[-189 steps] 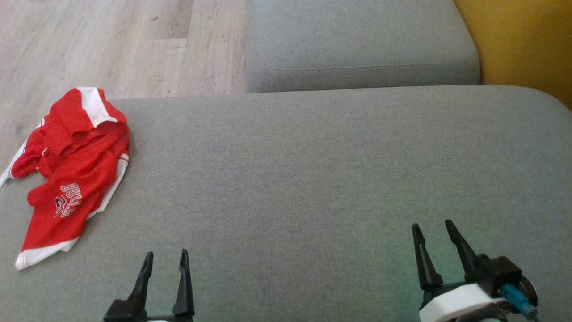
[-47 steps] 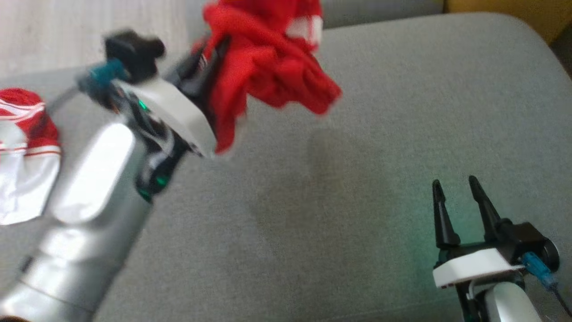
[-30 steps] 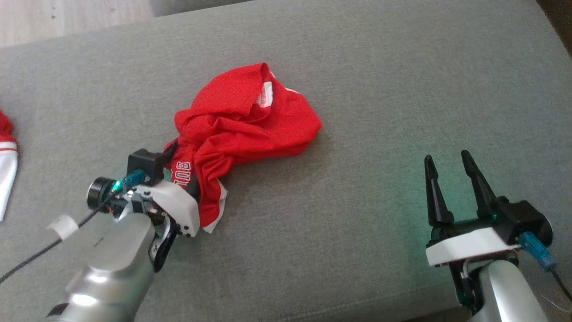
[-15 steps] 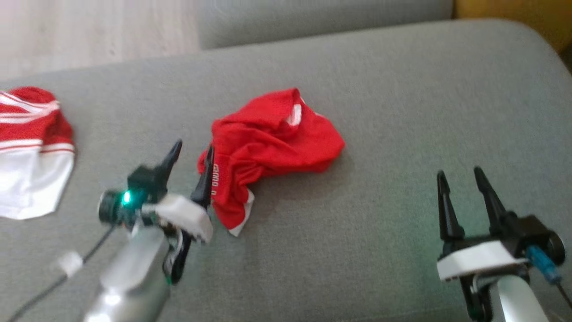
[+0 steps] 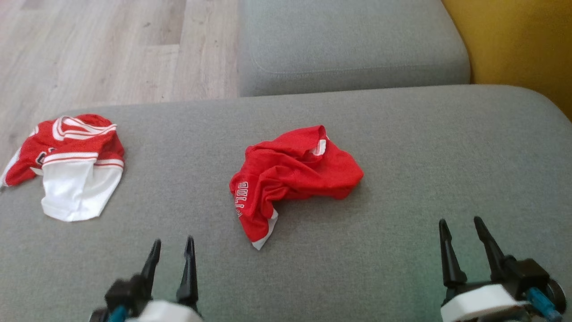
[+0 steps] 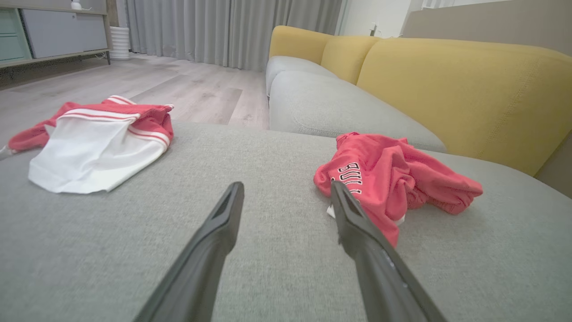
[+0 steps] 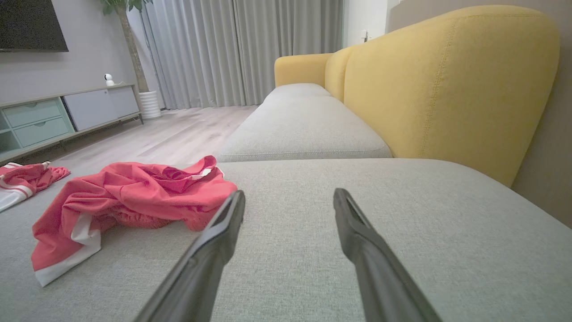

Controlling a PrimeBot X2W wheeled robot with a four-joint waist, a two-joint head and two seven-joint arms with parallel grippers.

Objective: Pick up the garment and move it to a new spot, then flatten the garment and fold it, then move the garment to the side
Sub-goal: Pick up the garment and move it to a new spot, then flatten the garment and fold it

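Left gripper (image 5: 173,241) has let go and pulled back, jaws spread. Garment (image 5: 295,174) lies crumpled mid-sofa (image 5: 424,134). Right gripper (image 5: 460,221) jaws spread too. Move done, flattening next.

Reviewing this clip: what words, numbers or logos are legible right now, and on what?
"BULL": white lettering on the crumpled red garment, cut off by a fold.
Dark mark on the red-and-white garment at the left: mostly hidden, unreadable.
Nothing else legible.

Soft even daylight — sharp frames, wide-angle stretch at edges.
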